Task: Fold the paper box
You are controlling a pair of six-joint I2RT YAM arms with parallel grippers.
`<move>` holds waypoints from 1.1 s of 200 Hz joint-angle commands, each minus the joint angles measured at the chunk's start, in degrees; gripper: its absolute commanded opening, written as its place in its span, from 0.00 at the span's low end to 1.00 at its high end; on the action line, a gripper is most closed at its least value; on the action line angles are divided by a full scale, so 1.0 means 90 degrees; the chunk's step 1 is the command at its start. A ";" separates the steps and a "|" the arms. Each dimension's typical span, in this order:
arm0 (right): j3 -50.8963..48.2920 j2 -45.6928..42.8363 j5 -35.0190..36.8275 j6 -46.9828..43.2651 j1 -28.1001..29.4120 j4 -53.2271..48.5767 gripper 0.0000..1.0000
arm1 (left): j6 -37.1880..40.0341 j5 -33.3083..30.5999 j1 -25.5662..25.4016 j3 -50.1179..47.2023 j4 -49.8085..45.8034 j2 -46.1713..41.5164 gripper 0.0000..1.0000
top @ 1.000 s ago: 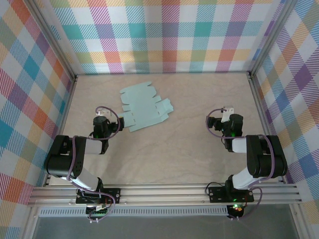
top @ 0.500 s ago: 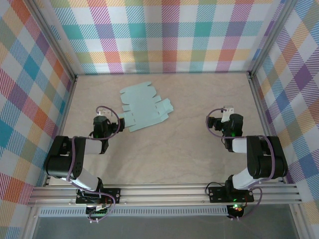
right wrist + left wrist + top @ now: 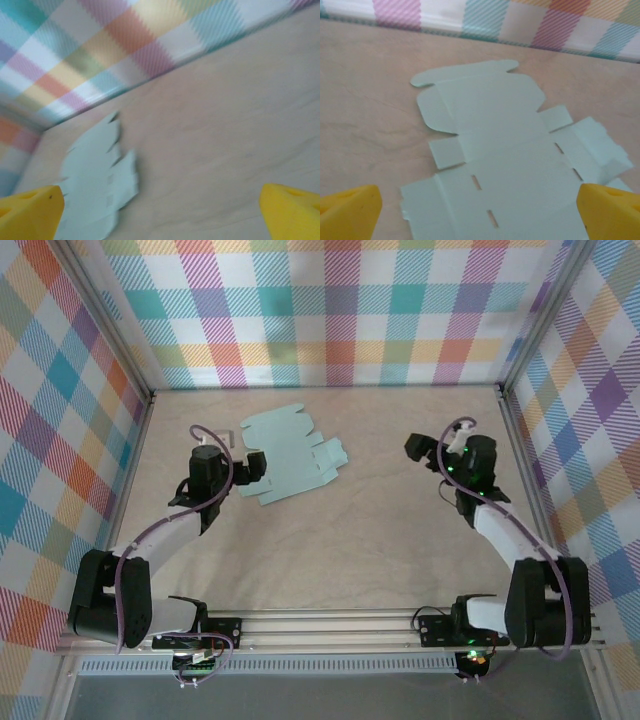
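Note:
The paper box (image 3: pixel 292 453) lies as a flat pale mint-green die-cut sheet on the table, left of centre toward the back. In the left wrist view the paper box (image 3: pixel 505 150) shows flaps, notched tabs and small slots. My left gripper (image 3: pixel 252 468) hovers open over the sheet's near-left edge, its yellow fingertips (image 3: pixel 350 212) wide apart and holding nothing. My right gripper (image 3: pixel 420 450) is open too, well to the right of the sheet and pointing toward it. In the right wrist view the paper box (image 3: pixel 95 185) lies ahead at the lower left, blurred.
Checked walls (image 3: pixel 330 310) close in the beige table (image 3: pixel 340 550) at the back and both sides. An aluminium rail (image 3: pixel 330 625) runs along the near edge by the arm bases.
Both arms have stretched forward out of their tucked poses. The left gripper moved up to the sheet's edge; the right gripper moved farther back and left. The sheet has not moved.

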 commanded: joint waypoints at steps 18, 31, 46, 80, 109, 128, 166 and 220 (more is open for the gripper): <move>0.0685 0.1339 -0.0575 0.1700 0.1138 0.0162 1.00 | -0.0404 0.0585 -0.0352 0.0153 -0.0306 -0.0308 1.00; 0.0957 0.1836 -0.0478 0.1829 0.1447 0.0208 0.98 | -0.0276 0.0493 -0.0408 0.0114 -0.0490 -0.0489 1.00; 0.1222 0.2386 -0.0463 0.2004 0.1680 0.0313 0.92 | -0.0233 0.0312 -0.0419 -0.0043 -0.0612 -0.0728 1.00; 0.1774 0.3248 -0.0469 0.2098 0.2118 0.0337 0.71 | -0.0272 0.0106 -0.0419 -0.0365 -0.0702 -0.1178 1.00; 0.2141 0.3805 -0.0370 0.2015 0.2337 0.0123 0.63 | -0.0378 0.0104 -0.0428 -0.0442 -0.0834 -0.1373 1.00; 0.2305 0.4148 -0.0385 0.2065 0.2370 0.0149 0.60 | -0.0408 0.0086 -0.0429 -0.0482 -0.0887 -0.1474 1.00; 0.2856 0.4755 -0.0501 0.2124 0.2469 0.0087 0.53 | -0.0346 0.0032 -0.0433 -0.0470 -0.0961 -0.1438 1.00; 0.3226 0.4870 -0.0283 0.1600 0.2468 -0.0538 0.08 | -0.0344 0.0195 -0.0457 -0.0197 -0.1165 -0.1270 1.00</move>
